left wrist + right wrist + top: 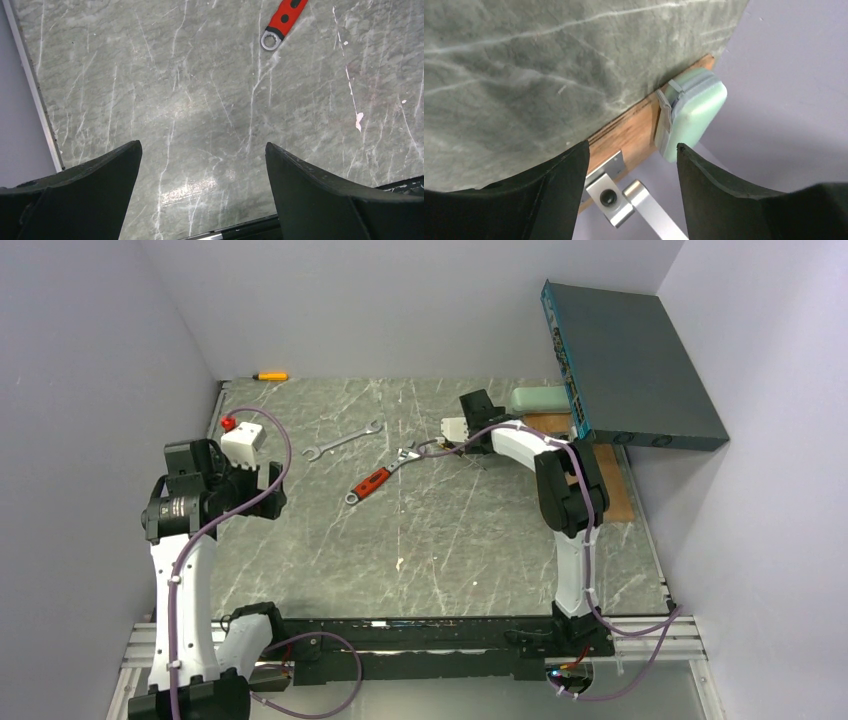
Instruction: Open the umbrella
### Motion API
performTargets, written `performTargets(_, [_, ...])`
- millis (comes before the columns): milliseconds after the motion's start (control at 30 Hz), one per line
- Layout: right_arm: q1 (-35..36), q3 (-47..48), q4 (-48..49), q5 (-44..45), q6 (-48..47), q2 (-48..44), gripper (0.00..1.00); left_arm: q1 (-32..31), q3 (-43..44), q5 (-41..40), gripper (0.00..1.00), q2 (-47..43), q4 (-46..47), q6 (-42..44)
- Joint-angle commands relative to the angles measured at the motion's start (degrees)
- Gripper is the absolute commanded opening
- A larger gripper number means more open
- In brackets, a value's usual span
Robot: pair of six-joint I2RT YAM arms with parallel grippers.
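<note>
Mint-green case (691, 112) sits at the tabletop (524, 75) edge, beyond the right jaws, half-open and empty; left jaws wide. No umbrella shows, perhaps it's inside; closing short could knock the case off.

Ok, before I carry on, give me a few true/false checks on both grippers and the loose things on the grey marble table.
1. The left gripper is open and empty. True.
2. The right gripper grips the pale mint-green oval case. False: its jaws stand apart, closed on nothing, and the case lies ahead of them.
3. The red-handled adjustable wrench lies ungripped on the grey marble table. True.
4. The orange-handled screwdriver lies by the arm bases. False: it lies at the far edge.
</note>
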Motion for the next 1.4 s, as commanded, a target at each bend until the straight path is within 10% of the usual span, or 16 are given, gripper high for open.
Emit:
performTargets(0, [-1.12, 5.07, -0.64, -0.2, -3.58, 3.13, 0.65, 0.16, 1.83, 2.04, 1.0, 0.3, 2.24, -0.93])
performTargets(1367, [-7.37, 13.51, 3.5, 1.17, -20.62, 16.3, 0.44, 0.16, 4.06, 5.0, 1.0, 4.94, 4.07, -0.81])
